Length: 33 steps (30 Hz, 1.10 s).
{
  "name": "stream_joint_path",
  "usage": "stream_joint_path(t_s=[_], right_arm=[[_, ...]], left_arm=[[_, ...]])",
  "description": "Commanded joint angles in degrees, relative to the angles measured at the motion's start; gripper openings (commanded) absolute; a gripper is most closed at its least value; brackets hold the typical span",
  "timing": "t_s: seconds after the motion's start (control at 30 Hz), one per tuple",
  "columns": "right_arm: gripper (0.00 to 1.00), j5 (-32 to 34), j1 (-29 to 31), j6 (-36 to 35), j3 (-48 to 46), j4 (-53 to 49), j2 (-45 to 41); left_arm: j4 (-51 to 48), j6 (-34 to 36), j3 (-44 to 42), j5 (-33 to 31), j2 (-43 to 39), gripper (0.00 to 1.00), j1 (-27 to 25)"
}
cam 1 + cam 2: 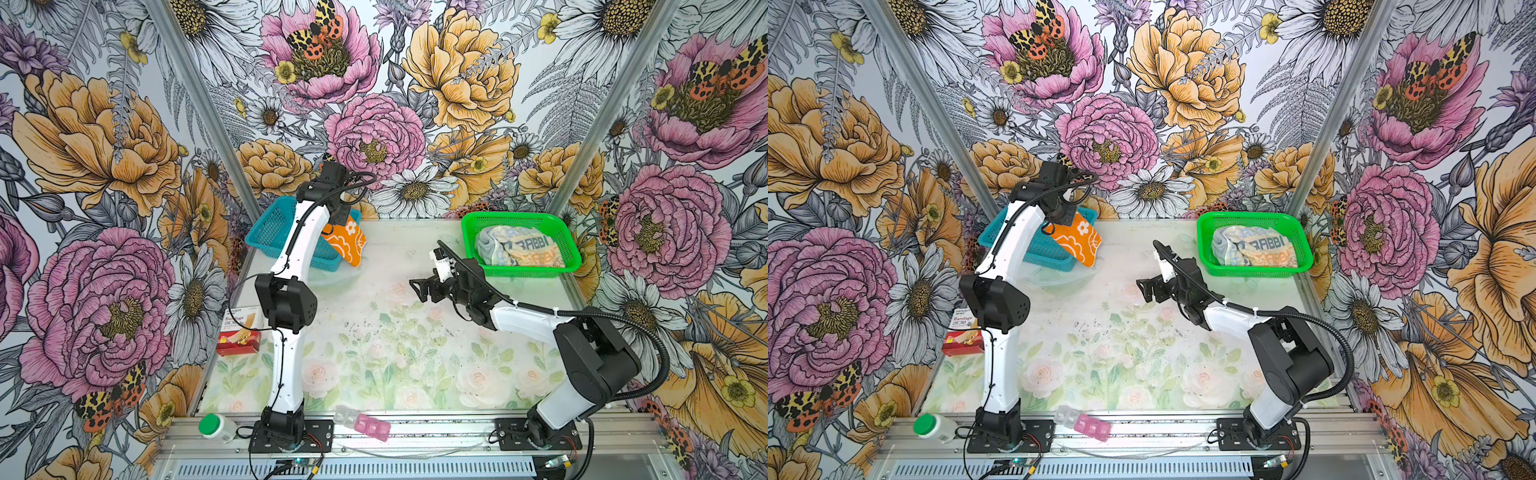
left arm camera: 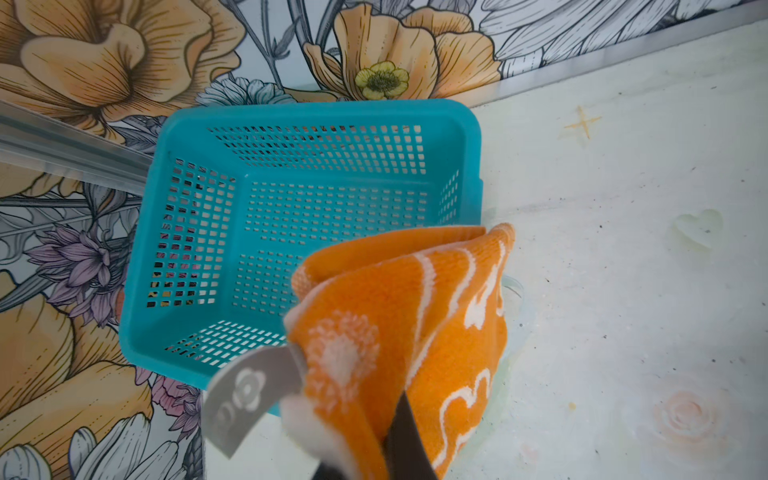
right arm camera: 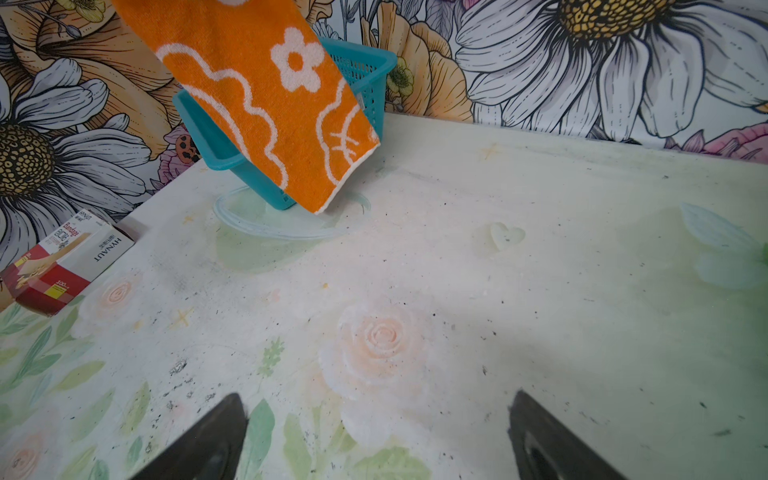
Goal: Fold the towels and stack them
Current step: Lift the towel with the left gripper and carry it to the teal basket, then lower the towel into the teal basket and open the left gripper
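Though unclear from above, left gripper (image 2: 345, 415) tight on orange towel (image 2: 399, 316) in wrist view; right gripper (image 3: 376, 411) wide, empty.

Left end effector (image 2: 345, 419) clenched, right end effector (image 3: 378, 399) agape

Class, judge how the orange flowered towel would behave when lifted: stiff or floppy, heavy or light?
Probably floppy: the orange towel hangs draped from the shut left gripper. Likely light, held by one pinched edge. Its looped terry surface should resist slipping.
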Motion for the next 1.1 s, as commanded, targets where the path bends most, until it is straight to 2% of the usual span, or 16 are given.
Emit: stream_joint_path(t_s=[0.0,0.3,0.57,0.8,0.97,1.07], right_arm=[[1.0,-0.92,0.17,0.48,0.32,1.75,0.83],[0.99,-2.1,0.21,0.68,1.47,1.36,3.09],[0.99,-2.67,0.2,0.53,2.2,0.62,4.11],[1.0,-3.39,0.17,0.44,2.92,-0.46,4.81],[1.0,-4.09,0.18,0.53,3.23,-0.73,5.41],[1.0,-4.47,0.17,0.63,3.67,-1.26,6.03]], left_arm=[[1.69,2.5,3.32,-3.14,1.34,0.0,1.54],[5.56,3.58,4.87,-4.13,5.03,0.0,6.13],[9.71,3.79,7.82,-3.6,11.99,0.0,9.52],[19.39,6.67,7.7,-1.88,16.76,0.0,12.48],[25.4,10.31,6.22,-3.41,19.68,0.0,13.55],[26.46,9.9,7.08,-4.23,21.78,0.0,14.85]])
